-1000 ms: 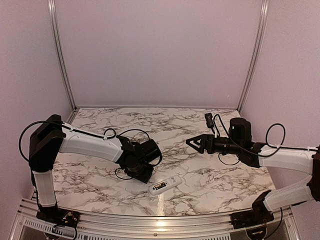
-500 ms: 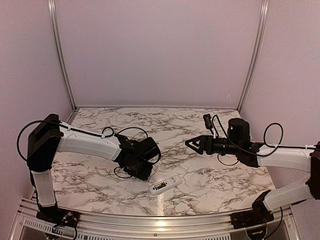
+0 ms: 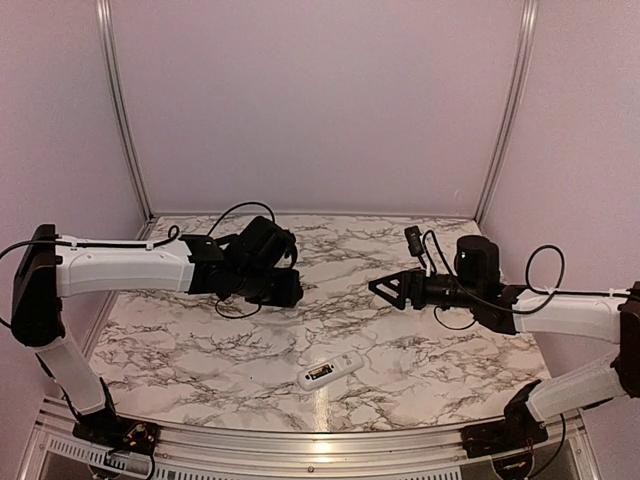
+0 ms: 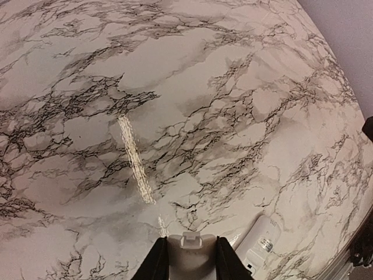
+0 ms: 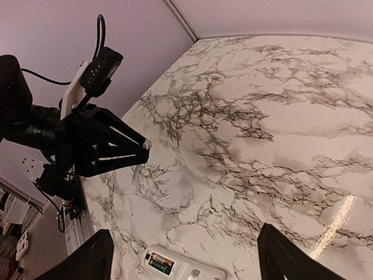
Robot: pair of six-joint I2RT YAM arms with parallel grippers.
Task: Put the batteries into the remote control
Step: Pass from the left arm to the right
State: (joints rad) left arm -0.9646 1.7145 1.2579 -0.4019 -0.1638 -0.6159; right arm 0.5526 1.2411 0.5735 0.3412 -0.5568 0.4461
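**Remote near the front edge, both grippers held off it**

The remote control (image 3: 331,370) lies flat and slightly askew on the marble table (image 3: 430,345). It is near the front rail (image 3: 320,438), about midway between the two arm bases. A dark rectangle (image 5: 160,263) near its left end carries coloured marks. It is an open battery bay, not a screen. Bare marble surrounds the remote on every side, with the widest stretch toward the back wall (image 3: 320,110).

The left gripper (image 3: 297,290) hangs above the table behind and left of the remote, well apart from it. Its fingers are pinched on a white tabbed piece (image 4: 191,256). The right gripper (image 3: 380,288) hangs behind and right of the remote, also well apart, with its jaws spread wide. The two grippers point at each other across an open gap.
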